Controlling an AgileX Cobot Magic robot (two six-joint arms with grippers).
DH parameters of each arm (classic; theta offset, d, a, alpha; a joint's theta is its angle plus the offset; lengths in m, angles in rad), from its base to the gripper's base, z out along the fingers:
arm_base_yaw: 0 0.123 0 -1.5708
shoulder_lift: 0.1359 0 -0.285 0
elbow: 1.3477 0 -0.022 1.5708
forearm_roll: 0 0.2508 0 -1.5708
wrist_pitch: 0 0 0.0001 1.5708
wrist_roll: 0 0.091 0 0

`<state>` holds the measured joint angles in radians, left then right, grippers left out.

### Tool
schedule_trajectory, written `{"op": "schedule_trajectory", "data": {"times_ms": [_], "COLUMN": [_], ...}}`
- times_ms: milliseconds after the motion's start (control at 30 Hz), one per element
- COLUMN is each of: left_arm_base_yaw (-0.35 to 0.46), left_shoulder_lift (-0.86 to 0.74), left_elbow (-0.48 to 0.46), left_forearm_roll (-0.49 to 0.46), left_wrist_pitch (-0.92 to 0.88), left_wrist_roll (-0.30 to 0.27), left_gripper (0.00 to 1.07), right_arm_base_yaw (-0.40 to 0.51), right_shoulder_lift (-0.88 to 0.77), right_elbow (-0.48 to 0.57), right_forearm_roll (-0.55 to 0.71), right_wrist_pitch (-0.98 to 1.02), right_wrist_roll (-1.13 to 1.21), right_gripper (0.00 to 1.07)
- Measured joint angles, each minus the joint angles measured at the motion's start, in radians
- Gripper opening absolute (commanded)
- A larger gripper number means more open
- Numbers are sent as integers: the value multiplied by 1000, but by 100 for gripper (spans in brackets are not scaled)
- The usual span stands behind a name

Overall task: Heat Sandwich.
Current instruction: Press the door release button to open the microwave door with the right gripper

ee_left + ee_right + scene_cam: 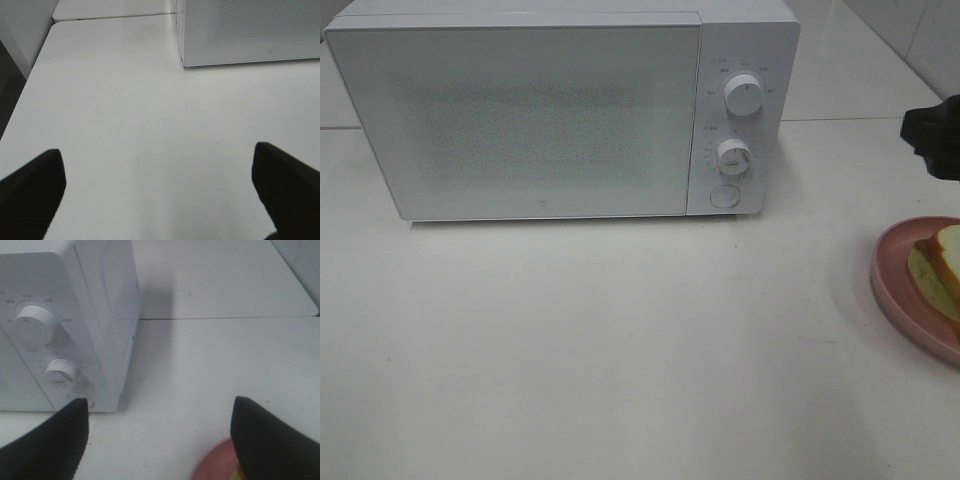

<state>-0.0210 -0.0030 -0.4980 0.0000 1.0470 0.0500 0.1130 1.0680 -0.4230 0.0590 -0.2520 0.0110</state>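
The white worktop [620, 350] is taken up at the back by the microwave [520, 120], door shut, controls on its right side. To the right of the microwave & fwd of it, a pink plate [895, 290] is cut off by the frame edge. The sandwich [945, 262] is seen lying on it, only partly in view, so its long axis can't be told.

The right hand [161, 402] is held above the worktop just off the microwave's control side, fingers spread wide w/ nothing between them. The left hand [157, 150] is held off the microwave's front left corner, likewise wide & empty, i.e. well apart from the sandwich w/ the whole microwave front in between.

The sandwich is thus judged much nearer the right hand, lying fwd of it on the side away from the microwave. The round button [724, 196] at the foot of the controls is prob. the door release, and the door would need opening first.
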Motion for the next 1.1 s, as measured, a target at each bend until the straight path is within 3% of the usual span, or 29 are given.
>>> {"op": "schedule_trajectory", "data": {"times_ms": [300, 567, 1100], "left_arm_base_yaw": [0, 0, 0], "left_shoulder_lift": [0, 0, 0], "left_elbow": [0, 0, 0], "left_forearm_roll": [0, 0, 0], "left_wrist_pitch": [0, 0, 0], "left_wrist_roll": [0, 0, 0], "left_gripper": [96, 96, 96], "right_arm_base_yaw": [143, 334, 596], "right_shoulder_lift": [119, 265, 459], "right_elbow": [2, 2, 1], "right_forearm_roll": [225, 476, 765], "right_wrist_pitch": [-175, -391, -658], "right_wrist_roll": [-157, -309, -380], "right_gripper": [75, 75, 75]}}
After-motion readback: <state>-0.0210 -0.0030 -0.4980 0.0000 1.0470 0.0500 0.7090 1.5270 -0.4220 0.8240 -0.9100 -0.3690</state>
